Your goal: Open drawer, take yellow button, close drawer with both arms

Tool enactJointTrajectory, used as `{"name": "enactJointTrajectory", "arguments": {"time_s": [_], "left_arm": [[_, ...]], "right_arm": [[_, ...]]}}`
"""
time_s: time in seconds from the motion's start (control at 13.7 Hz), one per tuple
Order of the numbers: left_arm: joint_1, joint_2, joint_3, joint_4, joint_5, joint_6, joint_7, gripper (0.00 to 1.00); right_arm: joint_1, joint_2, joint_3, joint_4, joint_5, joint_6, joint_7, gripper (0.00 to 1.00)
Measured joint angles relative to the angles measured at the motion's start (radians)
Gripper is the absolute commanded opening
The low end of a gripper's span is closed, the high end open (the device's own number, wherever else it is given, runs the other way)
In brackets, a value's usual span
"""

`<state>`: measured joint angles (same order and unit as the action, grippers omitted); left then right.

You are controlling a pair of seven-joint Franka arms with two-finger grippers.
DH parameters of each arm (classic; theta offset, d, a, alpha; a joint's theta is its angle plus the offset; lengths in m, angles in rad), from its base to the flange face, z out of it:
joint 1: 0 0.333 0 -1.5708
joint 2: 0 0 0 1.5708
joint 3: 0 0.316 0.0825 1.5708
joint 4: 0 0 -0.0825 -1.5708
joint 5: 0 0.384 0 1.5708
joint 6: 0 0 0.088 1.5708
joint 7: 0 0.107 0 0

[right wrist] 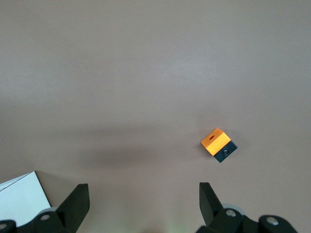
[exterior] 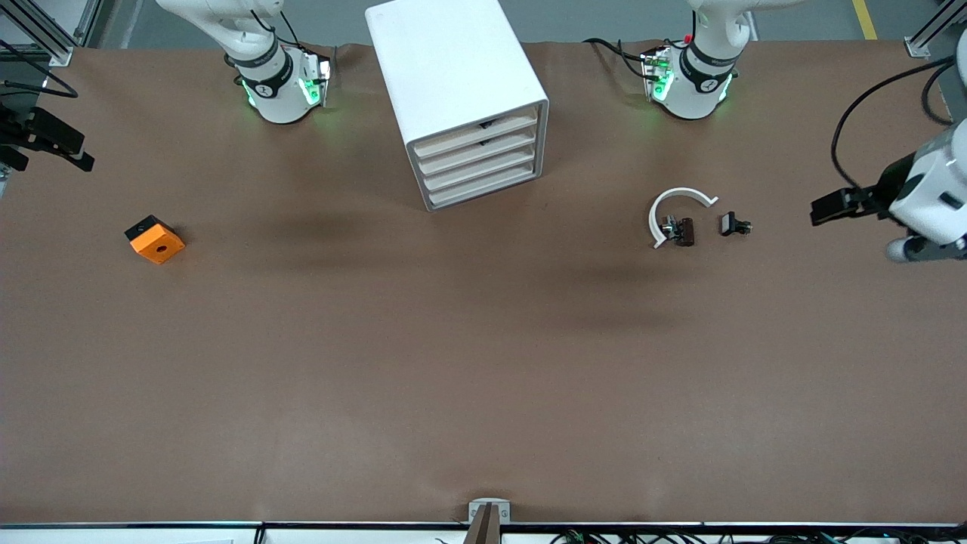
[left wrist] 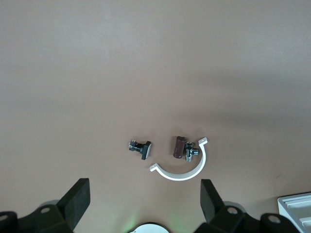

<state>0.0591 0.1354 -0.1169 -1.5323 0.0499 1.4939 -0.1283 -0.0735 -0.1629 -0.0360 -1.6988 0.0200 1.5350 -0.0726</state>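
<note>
The cabinet [exterior: 461,98] stands by the table's edge where the arm bases are, midway between them, and all four of its drawers [exterior: 477,162] are pushed in flush. The button shows in no view; the shut drawers hide whatever they hold.

The brown table [exterior: 483,363] lies bare across its whole middle and along the edge nearest the front camera, so there is wide room in front of the drawer fronts.

Toward the left arm's end lie a white arc [exterior: 678,210] with a small dark clip [exterior: 680,230] inside its curve and a second clip [exterior: 733,224] just beside it. Toward the right arm's end sits an orange block [exterior: 155,239] with a black hole.

The left gripper [exterior: 831,205] hangs over its table end, jaws wide apart and holding nothing. The right gripper [exterior: 57,143] is cut off at its own end of the table; its wrist view shows its jaws spread wide and empty too.
</note>
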Motion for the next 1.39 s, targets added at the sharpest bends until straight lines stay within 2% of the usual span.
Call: {"name": "enactJointTrajectory", "arguments": {"time_s": [0.29,0.73,0.95,1.39], "left_arm": [[-0.044,0.063,-0.006,0.008,0.004,0.033,-0.137,1.00],[-0.129,0.169,-0.013,0.010,0.007,0.037,-0.554,1.00],[-0.197,0.233,-0.014,0.012,-0.052,0.038,-0.839,1.00],[-0.250,0.303,-0.016,0.025,-0.183,0.025,-1.336,1.00]], "right_arm": [[0.000,-0.001,0.000,0.004,0.000,0.000,0.000,1.00],[0.000,-0.001,-0.002,0.010,-0.001,-0.006,0.000,1.00],[-0.001,0.005,-0.006,0.010,-0.004,-0.024,0.000,1.00],[-0.004,0.155,-0.014,0.010,-0.005,-0.010,0.000,1.00]]}}
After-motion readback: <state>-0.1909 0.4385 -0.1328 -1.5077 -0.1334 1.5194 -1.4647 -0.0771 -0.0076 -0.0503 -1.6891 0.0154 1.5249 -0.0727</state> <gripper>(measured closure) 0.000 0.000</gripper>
